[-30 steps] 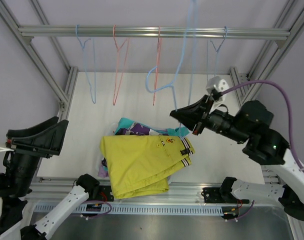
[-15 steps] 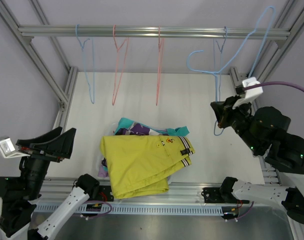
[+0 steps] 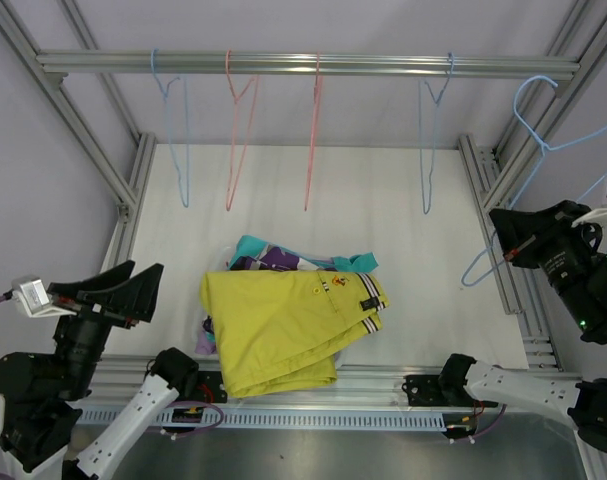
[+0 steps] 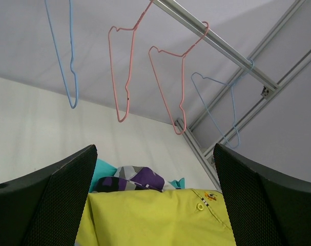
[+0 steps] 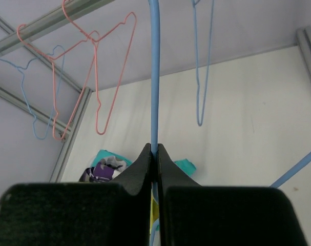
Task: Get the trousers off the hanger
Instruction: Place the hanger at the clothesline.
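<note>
The trousers lie in a pile on the white table: the mustard yellow pair [image 3: 283,325] with striped cuffs lies on top, with the teal [image 3: 251,246] and purple camouflage [image 3: 275,259] ones showing behind it. The pile also shows in the left wrist view [image 4: 155,215]. My right gripper [image 3: 505,240] is shut on a bare light blue wire hanger [image 3: 531,130] and holds it up at the far right, beside the frame post; the wire [image 5: 154,77] runs between the closed fingers. My left gripper [image 3: 123,290] is open and empty at the near left, off the table.
Four bare hangers hang from the top rail [image 3: 303,64]: a blue hanger [image 3: 178,130], a pink hanger [image 3: 238,130], another pink hanger [image 3: 313,130] and a blue hanger [image 3: 431,140]. Aluminium frame posts [image 3: 528,130] stand at both sides.
My right gripper has swung from the table's middle to the far right, carrying the blue hanger. My left arm has lowered and moved slightly right.
</note>
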Controlling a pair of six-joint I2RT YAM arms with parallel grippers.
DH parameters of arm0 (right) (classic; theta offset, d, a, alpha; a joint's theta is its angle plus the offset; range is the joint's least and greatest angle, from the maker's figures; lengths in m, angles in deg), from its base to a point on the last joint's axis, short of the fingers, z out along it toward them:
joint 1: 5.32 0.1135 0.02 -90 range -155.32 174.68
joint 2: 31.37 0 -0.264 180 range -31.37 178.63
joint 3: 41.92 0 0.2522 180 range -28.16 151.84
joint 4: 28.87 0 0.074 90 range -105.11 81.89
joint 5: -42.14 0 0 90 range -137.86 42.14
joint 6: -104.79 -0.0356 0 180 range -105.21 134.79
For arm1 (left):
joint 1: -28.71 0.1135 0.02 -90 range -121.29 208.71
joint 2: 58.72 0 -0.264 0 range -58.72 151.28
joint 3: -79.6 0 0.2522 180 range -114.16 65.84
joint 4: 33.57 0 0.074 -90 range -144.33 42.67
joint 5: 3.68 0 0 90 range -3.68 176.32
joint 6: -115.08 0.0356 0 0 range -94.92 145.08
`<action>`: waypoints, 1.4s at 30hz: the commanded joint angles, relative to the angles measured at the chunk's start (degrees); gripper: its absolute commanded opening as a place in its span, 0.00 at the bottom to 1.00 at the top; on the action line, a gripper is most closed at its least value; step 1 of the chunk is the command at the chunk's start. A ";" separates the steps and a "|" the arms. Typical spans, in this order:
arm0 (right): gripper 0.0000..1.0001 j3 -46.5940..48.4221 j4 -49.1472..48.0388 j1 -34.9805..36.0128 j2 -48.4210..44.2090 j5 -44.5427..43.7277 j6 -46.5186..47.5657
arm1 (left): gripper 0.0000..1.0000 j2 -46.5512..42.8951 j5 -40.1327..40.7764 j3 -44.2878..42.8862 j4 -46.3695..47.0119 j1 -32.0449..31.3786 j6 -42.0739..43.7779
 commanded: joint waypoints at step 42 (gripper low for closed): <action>0.00 -8.03 -90.04 38.85 23.44 -19.61 89.92 | 1.00 -6.45 -2.90 2.02 -11.20 0.33 0.73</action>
